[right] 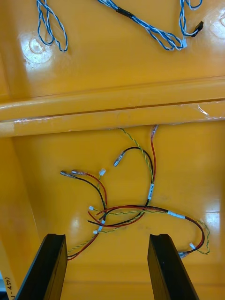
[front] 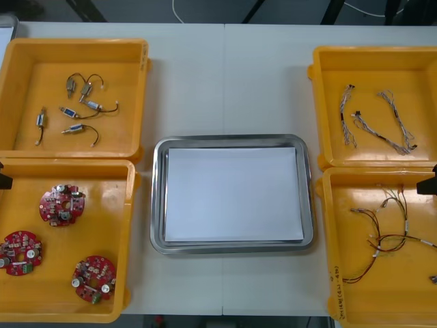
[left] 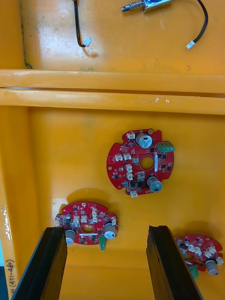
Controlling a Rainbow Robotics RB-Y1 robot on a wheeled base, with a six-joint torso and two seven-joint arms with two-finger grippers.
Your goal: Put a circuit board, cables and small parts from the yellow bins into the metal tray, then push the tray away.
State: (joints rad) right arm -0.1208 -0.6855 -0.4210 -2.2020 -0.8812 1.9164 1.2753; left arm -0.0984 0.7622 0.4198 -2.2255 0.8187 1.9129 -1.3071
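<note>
Hovering with both pairs of jaws spread wide and holding nothing, I am starting the loading step: my left jaws are hanging over the near left yellow bin [front: 102, 171], above three round red circuit boards [left: 140, 161], and my right jaws over the near right yellow bin [right: 42, 154], above tangled red and yellow cables [right: 136, 213]. The metal tray [front: 158, 205] is sitting in the middle of the tabletop [front: 225, 82] between the bins, white inside and bare, so I am judging nothing loaded yet. Next I am expecting to sink the left jaws around one board's rim, clench, and carry it right to the tray.
</note>
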